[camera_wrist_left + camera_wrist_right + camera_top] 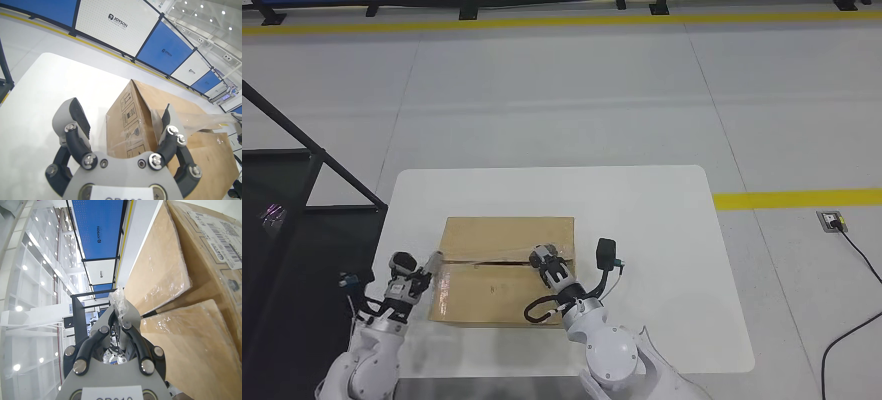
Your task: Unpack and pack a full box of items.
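Top view: unsealing under way, nothing unpacked yet

Sitting in the lower centre of the frame, the cardboard box (504,270) rests on the white table (662,210). Its top flaps (160,262) are nearly shut, with a dark slit between them. The right gripper (547,262) stands over that seam near the right end of the box. Its wrist view shows the fingers pressed together on a crumpled wad of clear tape (117,303). A loose strip of the same tape runs along the seam toward the box's left end in the frame. The left gripper (407,268) is at that end, lower left of the frame, with its fingers spread wide. In the left wrist view one finger is out over the table and the other is close against the taped corner of a flap. It grips nothing that I can make out.

The step in hand looks like stripping the seal, the very start of the unpacking half. The next move probably calls for the left gripper to move in on the tape at the box's left end. The carton would need to be kept steady, since a sticky strip could drag or tilt it. The tape then has to be shed clear of the box, which may be awkward if it clings to the pads. Only after that can the flaps be folded outward to reach what is inside
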Robot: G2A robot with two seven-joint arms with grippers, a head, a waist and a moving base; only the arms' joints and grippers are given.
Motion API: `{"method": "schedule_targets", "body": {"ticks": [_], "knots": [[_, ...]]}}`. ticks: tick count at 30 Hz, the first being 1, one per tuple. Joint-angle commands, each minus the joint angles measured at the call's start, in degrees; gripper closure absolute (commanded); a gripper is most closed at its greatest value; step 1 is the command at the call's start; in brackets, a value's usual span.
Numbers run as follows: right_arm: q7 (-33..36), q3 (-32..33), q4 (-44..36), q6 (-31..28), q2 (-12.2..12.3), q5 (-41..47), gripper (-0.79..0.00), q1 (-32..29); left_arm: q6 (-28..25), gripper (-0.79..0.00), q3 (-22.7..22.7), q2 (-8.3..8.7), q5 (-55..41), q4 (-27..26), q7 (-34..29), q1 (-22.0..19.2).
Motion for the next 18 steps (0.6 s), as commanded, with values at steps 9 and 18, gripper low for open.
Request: {"method": "schedule_targets", "body": {"ticks": [9,18], "knots": [[0.0,0.0,0.0,0.0,0.0,0.0,0.000,0.0,1.4,-0.785,0.8,0.14,0.1,-1.4,-2.3,0.9],[0.0,0.0,0.0,0.0,0.0,0.0,0.000,0.0,2.9,-0.785,1.9,0.09,-1.7,-0.8,-3.7,-0.2]]}}
